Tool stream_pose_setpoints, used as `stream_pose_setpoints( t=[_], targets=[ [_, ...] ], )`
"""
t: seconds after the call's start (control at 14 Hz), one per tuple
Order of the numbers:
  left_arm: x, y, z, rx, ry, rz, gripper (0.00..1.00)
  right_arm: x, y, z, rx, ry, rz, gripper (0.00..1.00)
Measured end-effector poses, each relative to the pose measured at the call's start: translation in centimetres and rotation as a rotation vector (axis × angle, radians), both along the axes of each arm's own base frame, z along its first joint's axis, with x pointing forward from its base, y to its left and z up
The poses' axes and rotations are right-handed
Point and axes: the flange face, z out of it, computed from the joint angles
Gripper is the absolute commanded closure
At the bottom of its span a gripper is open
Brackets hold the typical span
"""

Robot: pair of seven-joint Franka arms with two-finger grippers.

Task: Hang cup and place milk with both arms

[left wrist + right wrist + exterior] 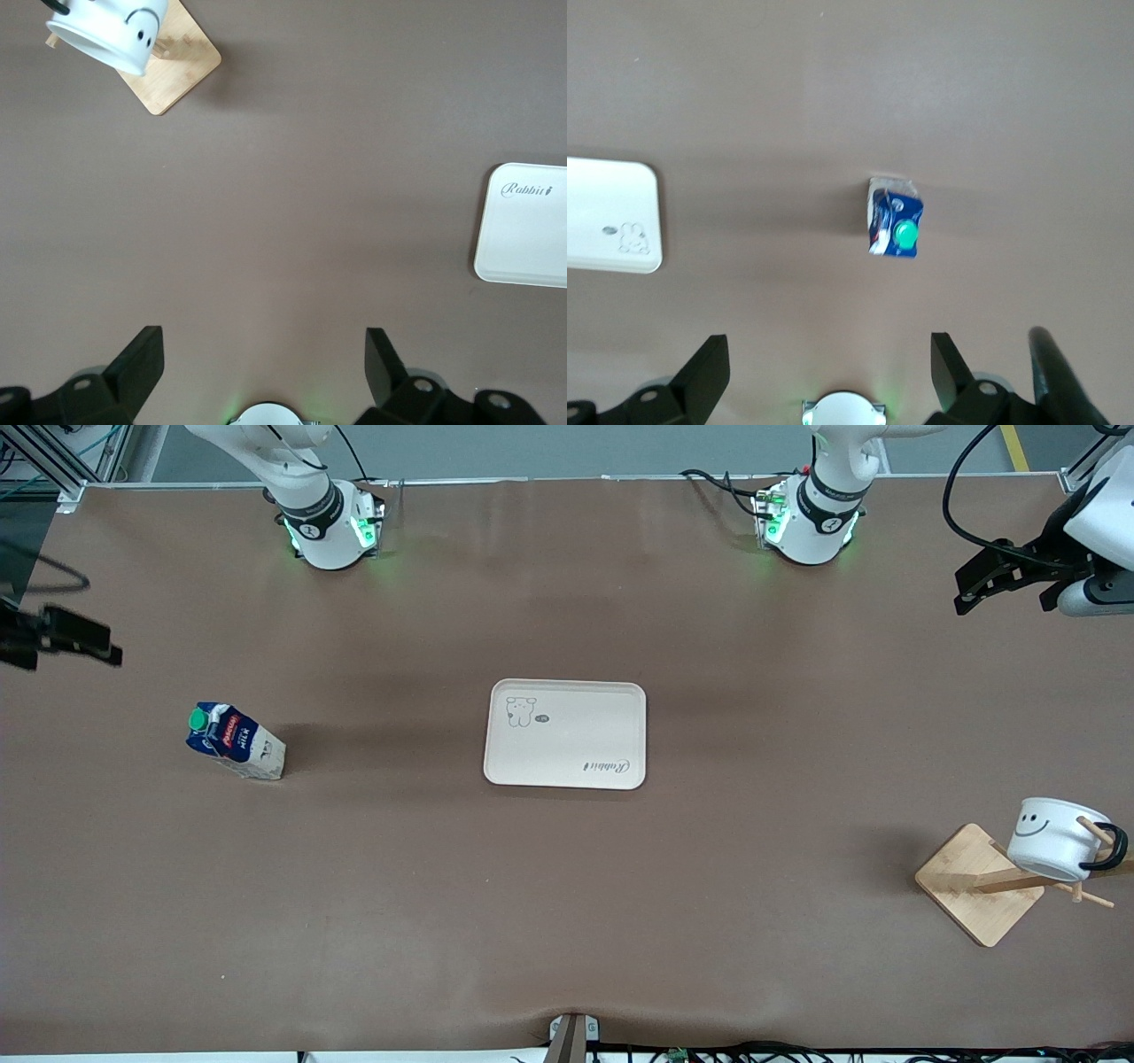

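So the milk [236,741] stands upright on the table [567,921] toward the right arm's end, well apart from the white tray [565,733] in the middle, green cap up and its long axis vertical, the gable ridge running slantwise to the table edges. The cup [1054,844] already hangs by its black handle on a peg of the wooden rack [979,883] at the left arm's end, tipped sideways with the mouth toward the arms' bases and the smiley showing. So the milk looks like what's left. If I were doing it, I'd bring the right gripper [824,372], which hovers over bare table with jaws spread wide, straight down and square to the carton's flat sides, pinching below the gable. The left gripper [264,367] waits over its end, also spread and empty.
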Motion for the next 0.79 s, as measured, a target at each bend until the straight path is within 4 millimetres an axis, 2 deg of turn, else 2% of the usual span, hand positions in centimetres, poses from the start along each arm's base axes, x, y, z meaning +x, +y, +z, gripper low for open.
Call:
stream_pose_setpoints(
  t=[0.07, 0.43, 0.57, 0.79],
  targets=[
    [0.0, 0.0, 0.1, 0.0, -0.001, 0.0, 0.0, -0.8, 0.2, -0.2, -0.001, -0.013, 0.0, 0.0],
    [-0.1, 0.0, 0.0, 0.0, 0.0, 0.0, 0.0, -3.4, 0.7, -3.6, -0.017, -0.015, 0.0, 0.0],
    [-0.1, 0.0, -0.1, 0.0, 0.002, 0.0, 0.0, -4.3, 0.8, -4.1, -0.017, -0.016, 0.029, 0.0],
    [-0.1, 0.0, -0.1, 0.0, 0.002, 0.0, 0.0, -4.8, -0.4, -4.2, -0.007, -0.02, 0.092, 0.0]
  ],
)
